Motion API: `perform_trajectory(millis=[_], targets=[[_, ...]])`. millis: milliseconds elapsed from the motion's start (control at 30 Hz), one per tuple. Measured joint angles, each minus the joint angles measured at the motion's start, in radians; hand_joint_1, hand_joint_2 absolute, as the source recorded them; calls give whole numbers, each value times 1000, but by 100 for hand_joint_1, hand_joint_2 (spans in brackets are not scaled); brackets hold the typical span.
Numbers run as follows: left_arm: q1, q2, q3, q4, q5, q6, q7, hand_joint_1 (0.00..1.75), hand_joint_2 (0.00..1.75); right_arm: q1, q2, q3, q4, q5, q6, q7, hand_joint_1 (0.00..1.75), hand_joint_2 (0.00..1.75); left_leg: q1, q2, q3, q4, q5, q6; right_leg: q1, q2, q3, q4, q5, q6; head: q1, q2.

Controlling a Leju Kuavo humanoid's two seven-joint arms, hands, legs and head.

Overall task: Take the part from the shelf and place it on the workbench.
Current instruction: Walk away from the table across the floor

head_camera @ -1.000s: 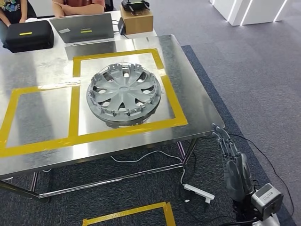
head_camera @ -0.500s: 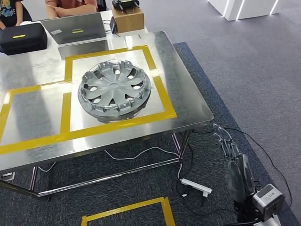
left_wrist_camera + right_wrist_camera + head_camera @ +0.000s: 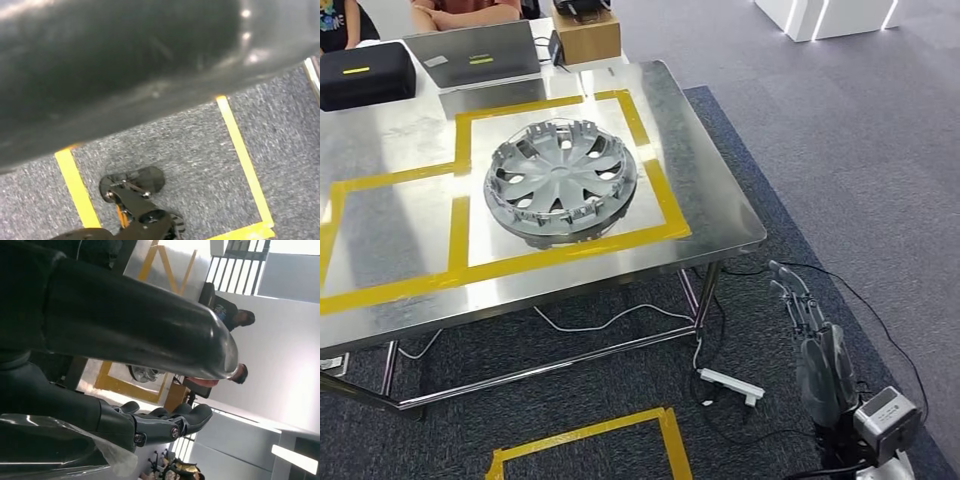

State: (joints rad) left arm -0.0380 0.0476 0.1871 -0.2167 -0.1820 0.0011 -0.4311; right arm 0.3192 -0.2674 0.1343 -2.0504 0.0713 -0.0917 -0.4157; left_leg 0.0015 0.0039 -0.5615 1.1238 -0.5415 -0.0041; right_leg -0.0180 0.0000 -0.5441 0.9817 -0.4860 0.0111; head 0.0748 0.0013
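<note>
You see grey hubcap (image 3: pixel 558 180) flat on steel workbench (image 3: pixel 712 200), inside yellow tape; right hand (image 3: pixel 818 360) hangs empty, fingers extended; left hand's state unclear.

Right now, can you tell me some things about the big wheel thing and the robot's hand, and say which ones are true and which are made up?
1. The wheel cover lies on the metal workbench. True.
2. The right hand holds the wheel cover. False: it hangs beside the workbench, holding nothing.
3. The wheel cover sits inside a yellow tape square. True.
4. The power strip lies on the workbench. False: it lies on the carpet below.
5. A cardboard box stands past the workbench's far edge. True.
</note>
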Motion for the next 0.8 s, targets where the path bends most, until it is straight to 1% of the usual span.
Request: perform_trajectory(millis=[33, 67, 100, 133, 167, 200, 233, 267, 300, 333, 367, 400, 433, 467, 533, 567, 600, 633, 667, 700, 733, 767, 800], targets=[[0, 1, 0, 0, 0, 0, 0, 0, 0, 0, 0, 0, 0, 0, 0, 0, 0, 0, 0, -2, 28, -64, 21, 11, 0, 1, -8, 4, 2, 10, 0, 0], [-1, 1, 1, 0, 0, 0, 0, 0, 0, -1, 0, 0, 0, 0, 0, 0, 0, 0, 0, -3, 45, -111, 36, 22, 1, 2, -20, 16, -5, 21, 2, 0], [-2, 2, 1, 0, -1, 0, 0, 0, 0, -1, 0, 0, 0, 0, 1, 1, 0, 0, 0, -4, 56, -151, 50, 35, 1, 2, -40, 47, -26, 31, 4, 0], [-2, 2, 1, 0, -2, 0, 0, 0, 0, -1, 0, 0, 0, 0, 1, 1, 0, 0, 1, -1, 43, -154, 61, 44, 1, 2, -64, 97, -59, 40, 6, 0], [-2, 1, 1, 0, -2, 0, 0, 0, 0, -1, 0, 0, 0, 0, 1, 1, 0, 0, -1, 0, 34, -153, 66, 47, 1, 1, -90, 162, -100, 42, 8, 0], [-1, 1, 1, 0, -3, 0, 0, 0, 0, -1, 0, 0, 0, 0, 1, 2, 0, 0, -4, 2, 24, -152, 72, 50, 1, 1, -113, 227, -135, 43, 9, 0], [-1, 1, 1, 0, -3, 0, 0, 0, 0, -1, 0, 0, 1, 0, 1, 2, 0, 0, -6, 3, 15, -150, 77, 51, 1, 1, -123, 268, -151, 44, 9, 0], [-1, 0, 1, 0, -3, 0, 0, 0, 0, 0, 0, 0, 1, 1, 1, 2, 0, 0, -9, 5, 6, -147, 81, 51, 1, 1, -116, 273, -149, 44, 9, 0], [-1, 0, 2, 0, -3, 0, 0, 0, 0, 0, 0, 0, 1, 3, 1, 3, 0, 0, -11, 5, -2, -144, 85, 51, 2, 1, -89, 240, -130, 42, 9, 0], [-1, 0, 2, 0, -4, 0, 0, 0, 0, -1, 0, 0, 1, 6, 0, 4, 0, 0, -12, 6, -8, -139, 87, 50, 3, 0, -44, 173, -100, 39, 9, 0], [-1, -1, 3, 0, -4, 0, 0, 0, 0, -1, 0, 0, 1, 10, 0, 6, 0, 0, -13, 6, -13, -135, 90, 48, 4, -2, 3, 99, -79, 34, 9, 0], [-1, -1, 4, 0, -4, 0, 0, 0, 0, -1, 0, 1, 1, 14, -1, 7, 0, 0, -15, 6, -17, -130, 92, 45, 6, -3, 37, 39, -63, 29, 9, 0], [-1, -1, 6, 0, -5, 0, 0, 0, 0, -1, 0, 1, 1, 17, -1, 8, 0, 0, -17, 6, -21, -127, 94, 40, 8, -4, 57, 0, -57, 24, 8, 0], [-1, -1, 7, 0, -6, 0, 0, 0, 0, -1, 0, 1, 1, 20, -2, 9, 0, 0, -17, 6, -23, -125, 98, 35, 11, -4, 60, -12, -59, 20, 8, 0], [-1, 0, 9, 0, -6, 0, 0, 0, 0, 1, 0, 1, 0, 23, -4, 10, 0, 0, -16, 6, -26, -123, 102, 24, 10, -5, 56, -15, -47, 10, 9, 0], [-1, 0, 9, 0, -6, 0, 0, 0, 0, 1, 0, 2, 0, 24, -4, 11, 0, 0, -15, 5, -31, -114, 92, 18, 8, -5, 56, -17, -40, 3, 8, 0], [-1, 0, 9, 0, -6, 0, 0, 0, 0, 1, 0, 2, 0, 24, -4, 11, 0, 0, -13, 3, -41, -89, 69, 12, 6, -7, 54, -20, -33, -4, 6, 0], [0, 1, 9, 0, -6, 0, 0, 0, 0, 1, 0, 2, 0, 24, -4, 11, 0, 0, -10, 1, -58, -44, 34, 6, 3, -7, 52, -21, -26, -8, 4, 0], [0, 0, 9, 0, -6, 0, 0, 0, 0, 1, 0, 2, 0, 24, -4, 11, 0, 0, -7, 0, -81, 22, -8, -1, 4, -8, 47, -20, -21, -10, 1, 0], [0, 1, 9, 0, -6, 0, 0, 0, 0, 2, 0, 2, 0, 24, -4, 11, 0, 0, -3, 0, -104, 91, -44, -6, 3, -8, 40, -19, -17, -10, 0, 0], [1, 1, 9, 0, -6, 0, 0, 0, 0, 2, 0, 2, 1, 24, -4, 11, 0, 0, 1, 0, -117, 141, -65, -10, 3, -7, 34, -17, -14, -9, 1, 0], [1, 1, 9, 0, -6, 0, 0, 0, 0, 3, 0, 3, 1, 24, -4, 11, 0, 0, 4, 0, -117, 159, -66, -13, 3, -7, 28, -14, -11, -7, 1, 0], [1, 1, 9, 0, -6, 0, 0, 0, 0, 3, 0, 3, 1, 24, -4, 11, 0, 0, 8, 0, -97, 134, -48, -15, 2, -7, 24, -11, -10, -5, 1, 0]])
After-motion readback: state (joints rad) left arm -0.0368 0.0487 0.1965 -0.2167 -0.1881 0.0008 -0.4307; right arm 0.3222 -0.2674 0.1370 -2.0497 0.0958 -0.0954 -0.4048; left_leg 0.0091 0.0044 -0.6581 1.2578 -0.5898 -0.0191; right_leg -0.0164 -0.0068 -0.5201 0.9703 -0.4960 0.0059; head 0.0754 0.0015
